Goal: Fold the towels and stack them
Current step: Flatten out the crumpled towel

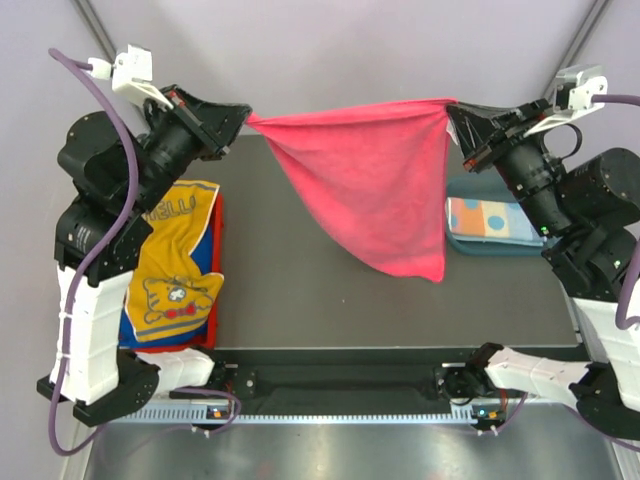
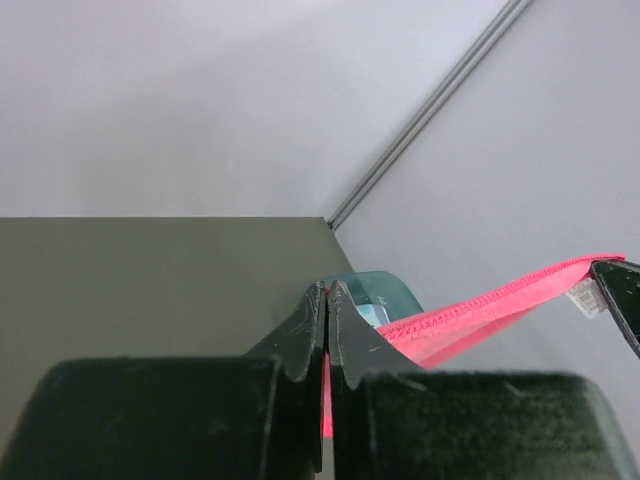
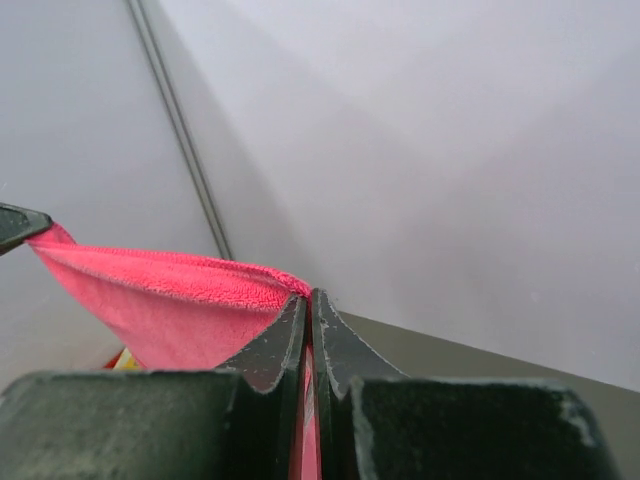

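Observation:
A hot pink towel (image 1: pixel 375 185) hangs stretched in the air above the table between both grippers. My left gripper (image 1: pixel 243 118) is shut on its left top corner, with pink cloth (image 2: pixel 480 310) running off to the right in the left wrist view. My right gripper (image 1: pixel 452 108) is shut on its right top corner, the cloth (image 3: pixel 170 295) showing in the right wrist view. The yellow "HELLO" towel (image 1: pixel 175 270) lies in the red tray (image 1: pixel 217 262) at the left. A light blue dotted towel (image 1: pixel 485 220) lies folded in the teal bin (image 1: pixel 500 246) at the right.
The dark table surface (image 1: pixel 300 290) lies under the hanging towel. The arm bases and a rail (image 1: pixel 340 385) run along the near edge. A grey backdrop wall stands behind the table.

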